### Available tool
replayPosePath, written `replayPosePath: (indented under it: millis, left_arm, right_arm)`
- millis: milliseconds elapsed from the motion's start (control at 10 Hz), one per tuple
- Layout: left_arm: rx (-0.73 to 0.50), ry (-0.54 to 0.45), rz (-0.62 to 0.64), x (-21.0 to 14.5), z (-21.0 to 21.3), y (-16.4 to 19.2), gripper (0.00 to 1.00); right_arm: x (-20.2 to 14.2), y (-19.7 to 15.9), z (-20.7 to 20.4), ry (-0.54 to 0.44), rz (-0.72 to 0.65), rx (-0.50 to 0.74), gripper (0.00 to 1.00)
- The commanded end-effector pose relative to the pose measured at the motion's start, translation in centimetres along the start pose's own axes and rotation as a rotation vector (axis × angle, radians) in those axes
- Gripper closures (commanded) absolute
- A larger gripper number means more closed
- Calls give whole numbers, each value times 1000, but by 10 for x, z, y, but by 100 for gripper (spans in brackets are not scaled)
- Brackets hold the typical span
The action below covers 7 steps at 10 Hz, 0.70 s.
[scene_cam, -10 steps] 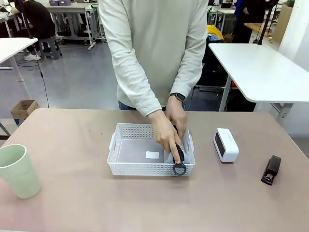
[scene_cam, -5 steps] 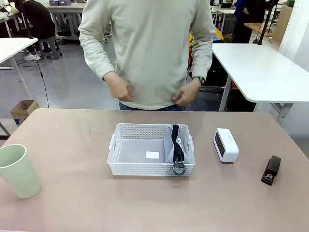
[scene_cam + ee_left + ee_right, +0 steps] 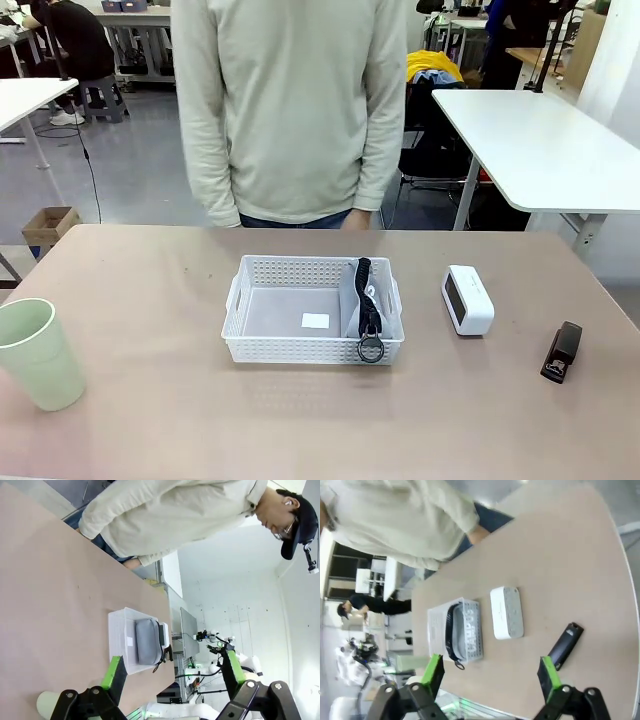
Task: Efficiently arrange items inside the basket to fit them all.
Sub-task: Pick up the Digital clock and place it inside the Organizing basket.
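A shallow white plastic basket with lattice sides (image 3: 300,350) sat at the centre of the front view on a brown table (image 3: 150,410). A grey zip pouch with a black strap and ring (image 3: 352,310) stood on its long edge against the basket's right-hand wall, its ring hanging over the front rim. Stood up this way, it probably left the rest of the floor free for the other items.

Just right of the basket lay a small white rectangular box (image 3: 468,300), and toward the lower right a black stapler (image 3: 561,351). A pale green plastic cup (image 3: 38,352) stood upright at the lower left edge. Nothing lay between these items and the basket.

The left gripper (image 3: 174,667) and right gripper (image 3: 491,672) hung above the table, jaws spread wide and holding nothing. A person in a pale sweater (image 3: 295,100) stood at the far side, arms lowered.
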State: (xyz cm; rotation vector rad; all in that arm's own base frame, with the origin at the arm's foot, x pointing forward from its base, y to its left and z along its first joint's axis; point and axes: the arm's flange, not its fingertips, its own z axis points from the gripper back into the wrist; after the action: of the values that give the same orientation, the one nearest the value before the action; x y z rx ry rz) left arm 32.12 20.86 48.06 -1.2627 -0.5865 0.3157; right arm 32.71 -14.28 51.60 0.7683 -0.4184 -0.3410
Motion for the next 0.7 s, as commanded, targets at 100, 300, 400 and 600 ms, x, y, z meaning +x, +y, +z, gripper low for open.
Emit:
replayPosePath:
  millis: [100,300,400,600]
  left_arm:
    - [-27,-8,-16,1,1,-2,0]
    - [-27,-8,-16,1,1,-2,0]
    - [-27,-8,-16,1,1,-2,0]
    - [-27,-8,-16,1,1,-2,0]
  right_arm:
    - [-27,70,-79,127,170,-186,0]
    - [-41,105,-143,214,246,-308,0]
    - [-49,120,-179,181,245,-436,0]
    - [-60,134,-241,196,292,-601,0]
